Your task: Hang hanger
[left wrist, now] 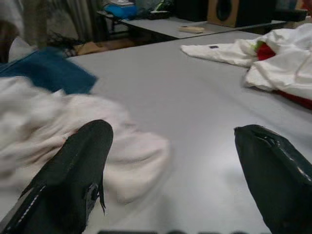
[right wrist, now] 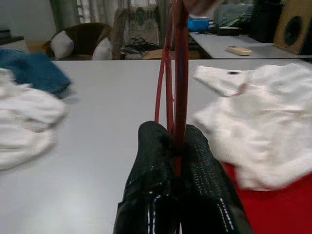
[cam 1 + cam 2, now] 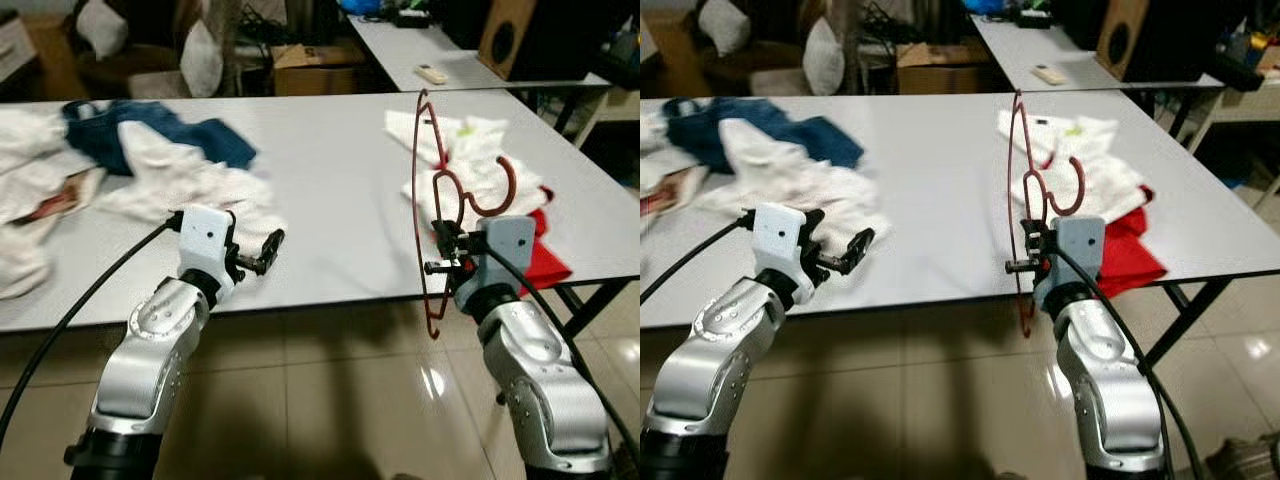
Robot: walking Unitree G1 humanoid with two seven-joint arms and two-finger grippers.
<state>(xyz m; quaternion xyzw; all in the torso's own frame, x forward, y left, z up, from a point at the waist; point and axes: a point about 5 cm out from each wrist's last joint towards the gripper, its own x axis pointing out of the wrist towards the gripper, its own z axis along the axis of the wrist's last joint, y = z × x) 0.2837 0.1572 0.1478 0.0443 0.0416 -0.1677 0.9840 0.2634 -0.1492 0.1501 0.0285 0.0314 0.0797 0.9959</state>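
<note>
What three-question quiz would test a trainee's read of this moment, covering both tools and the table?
1. True or false: the right tool is shut on the red hanger.
2. The left tool is: A) open, holding nothing; B) shut on a white cloth; C) gripping a blue garment.
3. Fill in: under the white clothes at the table's right end lies a ___ garment.

Key
1. True: in the right wrist view its fingers pinch the wire.
2. A: fingers apart above the table, beside the white cloth.
3. Red.
</note>
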